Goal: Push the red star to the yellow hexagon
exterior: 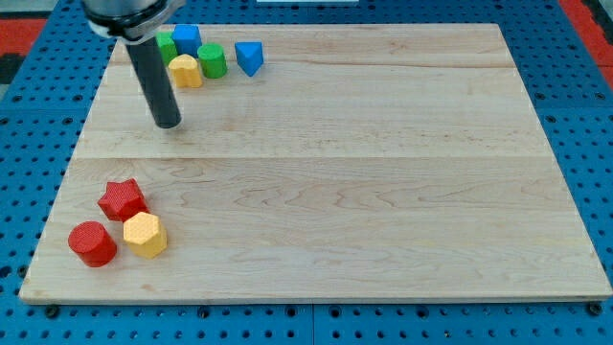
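Observation:
The red star (122, 199) lies near the wooden board's lower left, touching the yellow hexagon (145, 235) just below and to its right. My tip (169, 124) rests on the board in the upper left part, well above the red star and apart from it, just below the cluster of blocks at the view's top.
A red cylinder (92, 243) sits left of the yellow hexagon. At the view's top left lie a green block (168, 47) partly hidden by the rod, a blue block (187, 39), a yellow block (185, 71), a green cylinder (212, 60) and a blue triangular block (249, 57).

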### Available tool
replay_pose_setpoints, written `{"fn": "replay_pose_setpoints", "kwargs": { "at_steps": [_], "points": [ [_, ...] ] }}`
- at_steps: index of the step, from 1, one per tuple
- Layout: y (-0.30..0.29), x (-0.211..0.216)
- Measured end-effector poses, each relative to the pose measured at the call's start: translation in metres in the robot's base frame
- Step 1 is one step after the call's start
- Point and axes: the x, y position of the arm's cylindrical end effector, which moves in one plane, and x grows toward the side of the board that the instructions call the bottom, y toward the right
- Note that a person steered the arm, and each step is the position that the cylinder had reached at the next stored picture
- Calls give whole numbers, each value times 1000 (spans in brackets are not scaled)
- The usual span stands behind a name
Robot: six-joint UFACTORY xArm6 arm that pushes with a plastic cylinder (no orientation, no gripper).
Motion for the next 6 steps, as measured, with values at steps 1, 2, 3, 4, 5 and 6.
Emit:
{"fn": "replay_pose_setpoints", "kwargs": {
  "at_steps": [1, 2, 3, 4, 5, 6],
  "points": [
    [-51, 36],
    [-56, 84],
    [-44, 97],
    [-34, 95],
    [7, 99],
    [7, 109]
  ]
}}
